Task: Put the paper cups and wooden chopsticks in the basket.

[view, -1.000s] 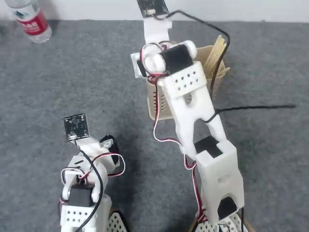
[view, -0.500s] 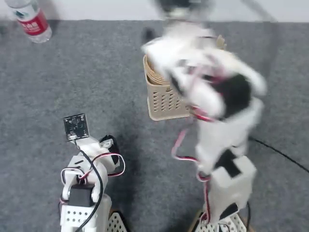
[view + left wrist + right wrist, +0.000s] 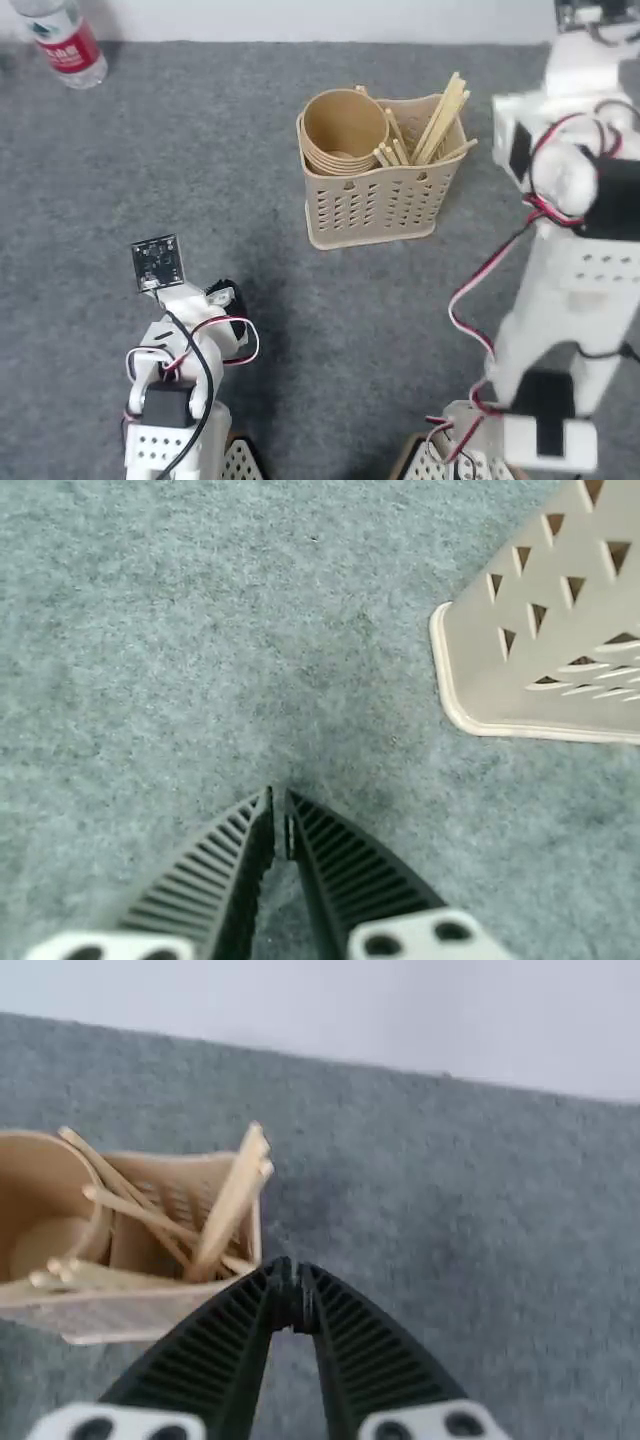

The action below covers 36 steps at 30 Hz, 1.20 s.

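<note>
A beige perforated basket (image 3: 380, 205) stands on the grey carpet in the high view. A stack of paper cups (image 3: 343, 130) sits in its left half, and several wooden chopsticks (image 3: 440, 115) lean out of its right half. The right arm rises at the right edge, off to the basket's right. Its gripper (image 3: 291, 1278) is shut and empty, with the basket (image 3: 150, 1305), cups (image 3: 45, 1225) and chopsticks (image 3: 228, 1205) beyond it. My left gripper (image 3: 279, 805) is shut and empty over bare carpet, short of a basket corner (image 3: 530, 650). The left arm (image 3: 180, 370) sits folded at the lower left.
A plastic water bottle (image 3: 62, 40) with a red label lies at the far left corner near the white wall. Grey carpet (image 3: 200, 170) stretches open between the left arm and the basket, and in front of the basket.
The right arm has swung away from above the basket to the right side, uncovering the cups and chopsticks inside. The left arm has not moved.
</note>
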Each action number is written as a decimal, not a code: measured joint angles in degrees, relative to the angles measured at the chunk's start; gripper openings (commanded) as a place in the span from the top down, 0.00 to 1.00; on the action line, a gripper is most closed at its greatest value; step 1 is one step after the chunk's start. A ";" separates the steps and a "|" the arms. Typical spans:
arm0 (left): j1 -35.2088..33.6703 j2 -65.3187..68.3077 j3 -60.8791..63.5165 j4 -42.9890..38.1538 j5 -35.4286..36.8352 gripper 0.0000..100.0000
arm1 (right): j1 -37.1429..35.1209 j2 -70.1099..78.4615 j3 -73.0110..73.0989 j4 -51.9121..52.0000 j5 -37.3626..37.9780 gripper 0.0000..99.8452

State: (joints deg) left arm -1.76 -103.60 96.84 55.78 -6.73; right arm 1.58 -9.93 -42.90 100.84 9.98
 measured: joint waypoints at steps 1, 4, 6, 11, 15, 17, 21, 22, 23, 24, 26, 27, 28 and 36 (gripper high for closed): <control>0.00 0.00 0.00 0.00 0.00 0.98 | 0.62 -1.49 2.64 0.00 0.00 0.99; 0.00 0.00 0.00 -0.62 0.00 0.99 | 2.81 -3.87 10.73 0.00 0.00 0.99; 0.00 0.00 0.00 -2.37 0.00 0.99 | 4.31 -4.13 17.23 -0.35 0.00 0.99; 0.00 0.00 0.00 -4.92 0.00 0.99 | 6.86 -4.13 37.80 -6.95 -1.41 0.99; 0.00 0.00 0.00 -4.04 -3.60 0.98 | 8.26 -4.22 54.51 -15.03 -2.55 0.99; 0.00 0.00 0.00 -1.58 -6.86 0.98 | 8.09 -5.63 62.33 -19.08 -2.55 0.99; -1.23 0.00 0.00 3.08 -9.67 0.98 | 8.09 -13.01 75.87 -26.20 -2.55 0.99; -2.81 0.00 0.00 3.78 -9.76 0.98 | 8.09 -15.82 79.21 -27.87 -2.55 0.99; -4.31 0.00 0.00 4.48 -9.76 0.98 | 8.09 -18.64 82.37 -29.19 -2.55 0.99; -5.80 0.00 0.00 5.19 -9.76 0.98 | 8.09 -21.80 85.71 -30.42 -2.55 0.99; -9.14 0.00 0.00 6.86 -9.76 0.98 | 8.09 -28.13 91.25 -32.18 -2.81 0.99; -9.93 0.00 0.00 7.47 -9.76 0.98 | 8.00 -31.47 93.89 -32.79 -3.08 0.99; -10.37 0.00 0.00 8.09 -9.85 0.98 | 7.91 -34.64 96.09 -32.97 -3.69 0.99; -10.11 0.00 0.00 16.70 -10.11 0.99 | 5.45 -58.73 106.55 -27.69 -6.15 0.99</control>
State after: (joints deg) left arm -11.87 -103.60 96.84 72.48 -16.84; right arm 7.03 -68.66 63.65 73.14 3.82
